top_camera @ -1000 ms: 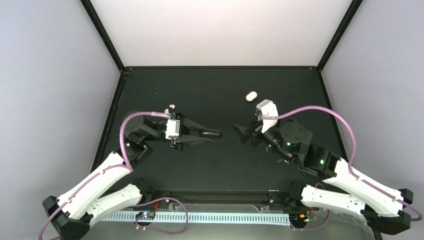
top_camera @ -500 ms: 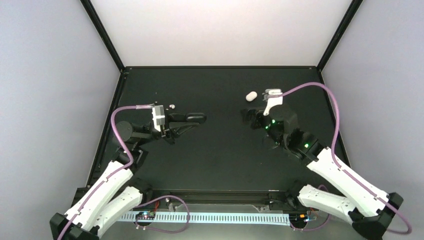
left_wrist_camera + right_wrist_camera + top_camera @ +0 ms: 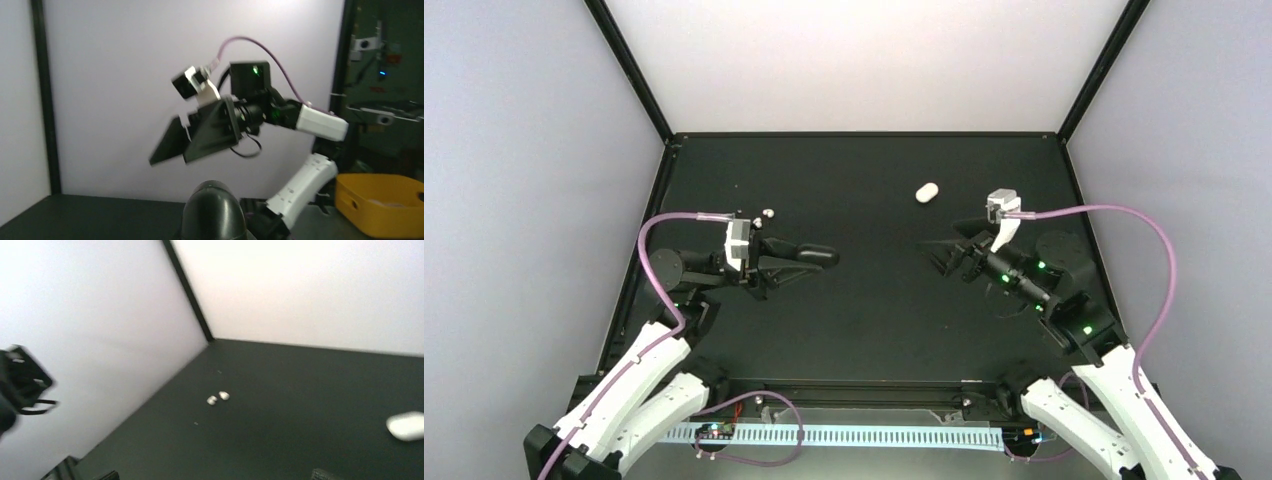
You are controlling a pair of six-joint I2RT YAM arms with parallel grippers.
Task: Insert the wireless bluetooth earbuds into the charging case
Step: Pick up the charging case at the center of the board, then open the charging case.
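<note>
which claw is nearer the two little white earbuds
The left claw: the earbuds lie close by its wrist on the left of the table, while the right claw is far across from them.

- Landmark: the earbuds (image 3: 767,213), a pair lying side by side on the table (image 3: 864,330) near its left edge.
- Behind the earbuds: open mat as far as the back wall (image 3: 864,60).
- Left of the earbuds: a narrow strip, then the side wall (image 3: 524,200).
- Just in front of the earbuds: the left gripper (image 3: 802,260), clamped on the charging case (image 3: 819,254), bars that side.
- Right of the earbuds: a wide open lane. The white oval pebble (image 3: 926,191) and the right gripper (image 3: 946,258), jaws apart, sit well beyond it.
</note>
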